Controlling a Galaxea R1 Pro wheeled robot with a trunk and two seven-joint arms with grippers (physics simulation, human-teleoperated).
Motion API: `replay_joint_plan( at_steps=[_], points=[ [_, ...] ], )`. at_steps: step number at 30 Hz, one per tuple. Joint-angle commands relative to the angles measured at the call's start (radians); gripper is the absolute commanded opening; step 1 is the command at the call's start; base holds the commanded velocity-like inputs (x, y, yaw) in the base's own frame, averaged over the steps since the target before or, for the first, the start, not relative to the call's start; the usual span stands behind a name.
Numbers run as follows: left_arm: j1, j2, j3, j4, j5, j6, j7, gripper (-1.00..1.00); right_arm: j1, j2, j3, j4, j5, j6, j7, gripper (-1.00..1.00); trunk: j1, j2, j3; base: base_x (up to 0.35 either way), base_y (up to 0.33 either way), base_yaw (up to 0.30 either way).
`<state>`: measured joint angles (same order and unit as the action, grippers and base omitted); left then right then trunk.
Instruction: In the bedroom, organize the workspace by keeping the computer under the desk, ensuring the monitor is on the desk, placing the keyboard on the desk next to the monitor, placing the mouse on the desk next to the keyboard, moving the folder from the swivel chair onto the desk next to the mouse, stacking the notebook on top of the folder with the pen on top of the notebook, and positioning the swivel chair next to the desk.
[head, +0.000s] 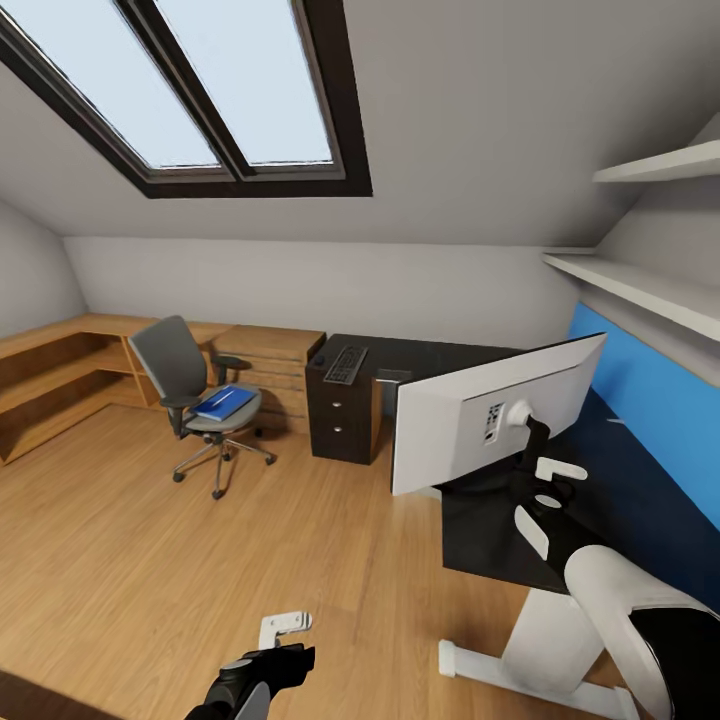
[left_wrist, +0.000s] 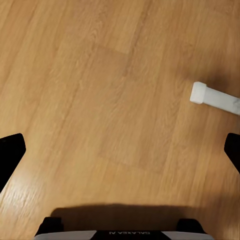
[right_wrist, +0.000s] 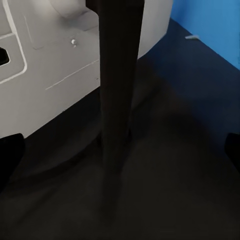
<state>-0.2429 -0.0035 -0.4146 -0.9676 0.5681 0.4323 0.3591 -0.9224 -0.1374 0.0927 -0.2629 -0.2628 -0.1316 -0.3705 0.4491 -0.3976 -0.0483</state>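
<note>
- Setting the monitor (head: 480, 420) on the glossy black surface (head: 640, 470); right pincer (head: 548, 490) just behind its thin black stand (right_wrist: 117, 100), fingers apart, stand between them, not visibly clamped.
- Left pincer (head: 285, 625) spread wide, holding nothing, over the wooden floor (left_wrist: 100, 100).
- Next, probably: backing off, then fetching the keyboard (head: 346, 363) from the dark drawer cabinet (head: 340, 420).
- Flat blue folder (head: 226, 402) on the grey padded chair (head: 190, 390), well apart from the surface.
</note>
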Motion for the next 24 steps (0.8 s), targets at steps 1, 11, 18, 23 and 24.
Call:
replay_joint_plan(
  at_steps=[1,11,18,23,24],
  points=[
    [-0.001,0.0,-0.003,-0.001,0.01,0.002,0.01,1.0,-0.001,-0.001,0.009,0.001,-0.011,-0.004,-0.004,1.0,0.001,-0.002,-0.002,0.096,-0.072,0.0],
    [-0.001,-0.001,-0.003,0.006,0.01,0.002,0.009,1.0,-0.001,-0.001,0.01,0.001,-0.01,-0.003,-0.004,1.0,0.001,-0.002,-0.002,0.033,-0.015,0.0],
    [-0.001,-0.001,-0.003,0.016,0.009,0.002,0.008,1.0,-0.001,0.0,0.01,0.001,-0.01,-0.003,-0.004,1.0,0.001,-0.002,-0.002,0.098,0.0,0.0],
    [-0.001,-0.001,-0.003,0.016,0.009,0.002,0.009,1.0,-0.001,-0.001,0.009,0.001,-0.009,-0.003,-0.004,1.0,0.001,-0.002,-0.002,0.039,-0.013,0.0],
    [-0.001,-0.001,-0.003,0.016,0.009,0.002,0.009,1.0,-0.001,-0.001,0.009,0.001,-0.009,-0.002,-0.004,1.0,0.001,-0.002,-0.002,0.189,-0.09,0.0]
  ],
)
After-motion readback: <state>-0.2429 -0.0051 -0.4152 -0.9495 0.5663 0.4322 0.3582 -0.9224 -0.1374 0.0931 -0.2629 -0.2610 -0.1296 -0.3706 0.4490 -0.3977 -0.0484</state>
